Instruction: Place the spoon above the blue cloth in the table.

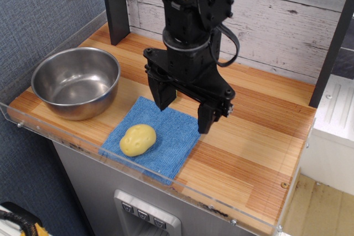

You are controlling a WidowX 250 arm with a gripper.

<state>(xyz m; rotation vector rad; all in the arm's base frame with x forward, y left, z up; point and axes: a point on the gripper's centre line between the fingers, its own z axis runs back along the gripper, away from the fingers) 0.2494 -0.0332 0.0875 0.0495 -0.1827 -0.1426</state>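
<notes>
The blue cloth (166, 142) lies flat near the front edge of the striped wooden table (260, 131), with a yellow toy potato (138, 139) on its left part. My black gripper (184, 113) hangs open just above the cloth's far right part, its two fingers spread wide and empty. The spoon is hidden: the gripper and arm cover the spot behind the cloth where it lay.
A steel bowl (76, 82) stands at the left of the table. A clear acrylic rim (83, 146) runs along the front and left edges. A dark post (115, 6) stands at the back left, another (332, 42) at the right, before a whitewashed plank wall.
</notes>
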